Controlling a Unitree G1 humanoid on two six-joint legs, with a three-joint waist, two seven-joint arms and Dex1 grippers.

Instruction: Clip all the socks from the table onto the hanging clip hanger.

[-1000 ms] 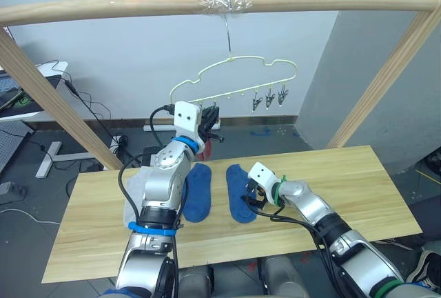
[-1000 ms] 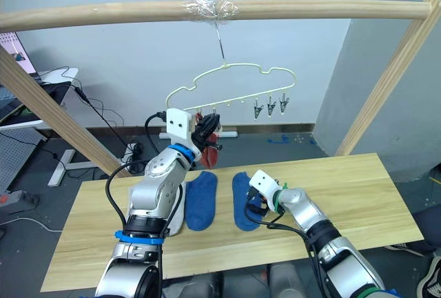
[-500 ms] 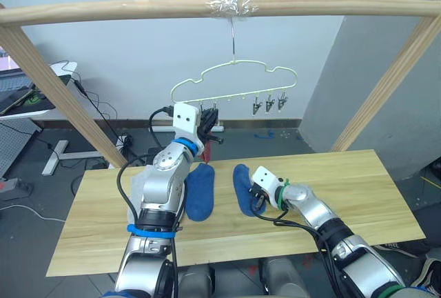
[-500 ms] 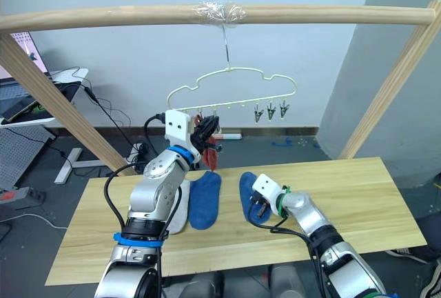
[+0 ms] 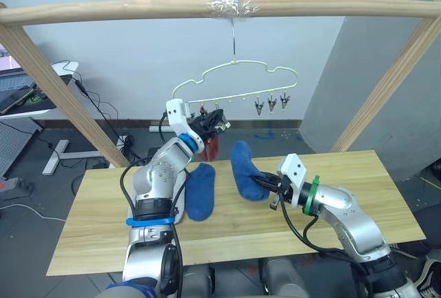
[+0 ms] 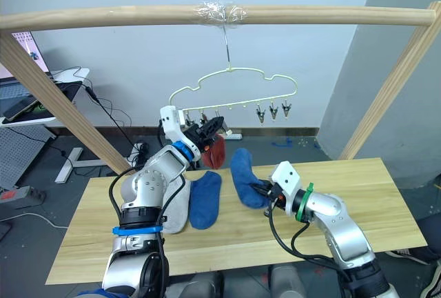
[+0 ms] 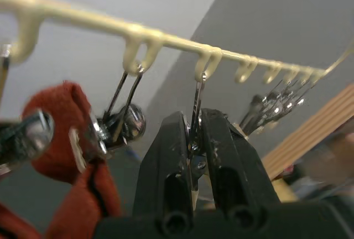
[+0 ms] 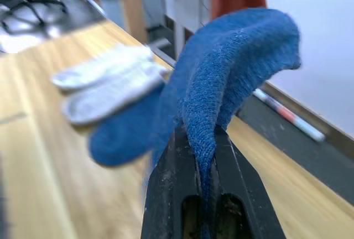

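Right gripper (image 6: 264,195) lifted blue sock (image 6: 242,174) off the table (image 6: 358,194), pinched, long axis upright. Left gripper (image 7: 194,139) squeezes a clip (image 7: 197,102) on clip hanger (image 5: 238,81); table's right half open.

Head stereo eyes look down over the table (image 5: 358,194); wrist cameras sit close behind each claw.

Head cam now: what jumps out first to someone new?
The right gripper holds a blue sock lifted off the table, its free end sticking up. Higher, the left gripper is shut on a clip of the clip hanger hanging from the wooden pole, beside a rust red sock already clipped. The other blue sock lies on the table.
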